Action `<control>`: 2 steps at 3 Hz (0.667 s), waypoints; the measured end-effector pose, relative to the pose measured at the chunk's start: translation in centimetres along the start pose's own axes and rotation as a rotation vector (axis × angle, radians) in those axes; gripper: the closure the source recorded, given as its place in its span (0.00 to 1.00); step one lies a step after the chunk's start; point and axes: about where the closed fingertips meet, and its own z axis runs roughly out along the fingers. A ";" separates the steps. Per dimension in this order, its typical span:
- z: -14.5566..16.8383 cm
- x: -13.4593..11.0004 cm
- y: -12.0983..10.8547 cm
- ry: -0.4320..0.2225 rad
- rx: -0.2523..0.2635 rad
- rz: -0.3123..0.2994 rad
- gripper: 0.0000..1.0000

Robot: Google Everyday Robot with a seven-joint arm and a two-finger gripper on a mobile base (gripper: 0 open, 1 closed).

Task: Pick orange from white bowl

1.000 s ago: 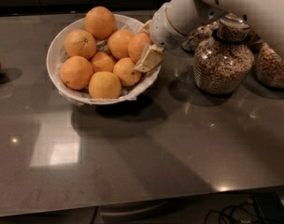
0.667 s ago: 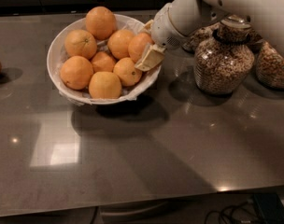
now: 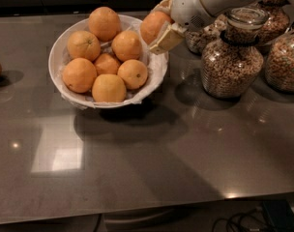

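Gripper [image 3: 158, 29] clasping orange [image 3: 151, 25] over white bowl [image 3: 54, 57] rim, seven oranges [image 3: 79, 75] inside

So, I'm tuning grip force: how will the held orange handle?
Round and smooth-skinned, the orange could slip or roll once released. It shows no denting in the gripper, near the white bowl, so probably firm.

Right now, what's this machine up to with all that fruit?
A robot arm is taking one orange out of the white bowl. Its pincer is shut on that orange and holds it by the bowl's far right rim, apart from the seven other oranges lying in the bowl. Glass jars of cereal stand on the counter to the right.
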 end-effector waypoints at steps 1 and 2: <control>-2.2 -2.1 -0.6 -0.093 -0.012 -0.016 1.00; -2.1 -5.4 0.4 -0.218 -0.109 -0.043 1.00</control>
